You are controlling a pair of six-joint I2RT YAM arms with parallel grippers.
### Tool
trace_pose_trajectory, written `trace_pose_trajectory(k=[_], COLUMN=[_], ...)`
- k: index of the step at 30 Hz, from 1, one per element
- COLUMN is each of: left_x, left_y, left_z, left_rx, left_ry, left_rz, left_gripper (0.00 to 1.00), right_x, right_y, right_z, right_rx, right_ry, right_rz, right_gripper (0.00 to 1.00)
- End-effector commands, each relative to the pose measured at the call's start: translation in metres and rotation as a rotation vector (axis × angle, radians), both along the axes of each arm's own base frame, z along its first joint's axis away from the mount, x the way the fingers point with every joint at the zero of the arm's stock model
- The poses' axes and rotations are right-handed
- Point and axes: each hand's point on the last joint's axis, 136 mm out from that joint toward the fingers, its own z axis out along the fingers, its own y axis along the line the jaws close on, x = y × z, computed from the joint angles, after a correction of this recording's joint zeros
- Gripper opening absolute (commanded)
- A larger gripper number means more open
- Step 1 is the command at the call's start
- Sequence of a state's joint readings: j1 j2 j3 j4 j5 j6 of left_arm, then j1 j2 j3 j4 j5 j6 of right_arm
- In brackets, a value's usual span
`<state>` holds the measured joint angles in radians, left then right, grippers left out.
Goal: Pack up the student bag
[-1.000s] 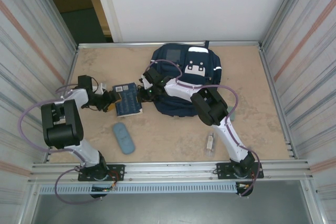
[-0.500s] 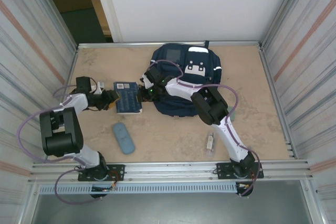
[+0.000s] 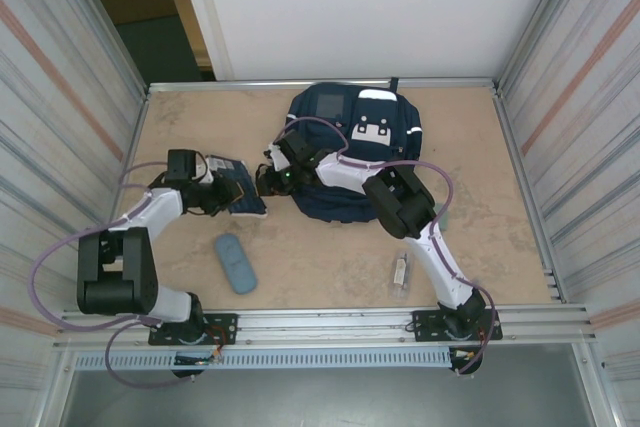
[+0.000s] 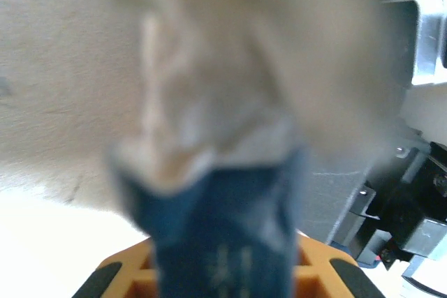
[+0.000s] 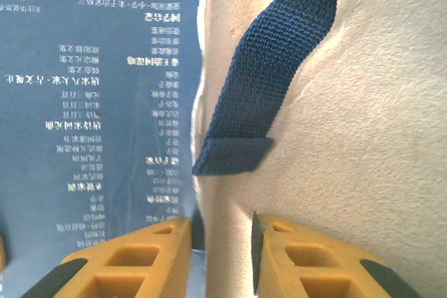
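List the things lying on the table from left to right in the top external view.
Blue book → student bag. Left out for overlap: blue case, small white item.

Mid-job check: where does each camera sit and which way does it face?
Top external: above and behind, looking down on both arms, the student bag, the book.
Left wrist: on the left gripper, fingers flanking the blurred book.
Right wrist: on the right gripper, facing down at book cover and bag strap.
Shared: the book.
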<state>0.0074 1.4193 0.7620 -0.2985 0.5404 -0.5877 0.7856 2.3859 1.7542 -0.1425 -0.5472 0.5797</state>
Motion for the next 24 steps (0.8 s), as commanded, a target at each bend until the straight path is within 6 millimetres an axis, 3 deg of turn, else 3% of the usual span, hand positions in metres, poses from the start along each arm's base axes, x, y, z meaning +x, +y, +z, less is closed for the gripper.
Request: trace_pose_trajectory(k=[1,4,8,11,14,17,21,22,24], left_x=[0.007,0.009,0.005,-0.008,-0.026,-0.042,-0.062,-0.067,-0.074], left_y=[0.011,0.004,-0.009,-0.014,-0.028,-0.049,-0.069,-0.075,-0.083], left_z=[0.027,0.053,0.096,0.119,0.131,0.135,0.144,0.147,0.151], left_rx=[0.036,-0.091,-0.208,-0.245,-0.373,-0.516,-0.586,-0.597,-0.617], left_ry=[-0.032,0.014,0.037,0.062,0.163,0.257,0.308,0.316,0.333], left_rz=[0.012,0.032,0.057,0.089,0.100,0.059,-0.006,-0.026,-0.064], left_gripper=[0.00,0.00,0.00,0.01,0.07,0.08,0.10,0.10,0.10], right_x=[-0.026,-0.021,-0.023,-0.036,-0.061,-0.083,-0.100,-0.104,-0.108], right_y=[-0.017,-0.026,-0.050,-0.072,-0.091,-0.106,-0.117,-0.122,-0.131], right_z=[-0.022,0.020,0.095,0.136,0.167,0.178,0.172,0.175,0.185], right_rx=[-0.077,-0.008,0.062,0.057,0.027,-0.018,-0.004,0.001,0.025], right_ry=[0.080,-0.032,-0.320,-0.561,-0.854,-1.062,-1.227,-1.245,-1.287], right_rz=[-0.010,-0.035,-0.025,0.062,0.202,0.324,0.455,0.477,0.459], right_gripper=[0.31,0.38,0.42,0.45,0.48,0.52,0.55,0.65,0.67])
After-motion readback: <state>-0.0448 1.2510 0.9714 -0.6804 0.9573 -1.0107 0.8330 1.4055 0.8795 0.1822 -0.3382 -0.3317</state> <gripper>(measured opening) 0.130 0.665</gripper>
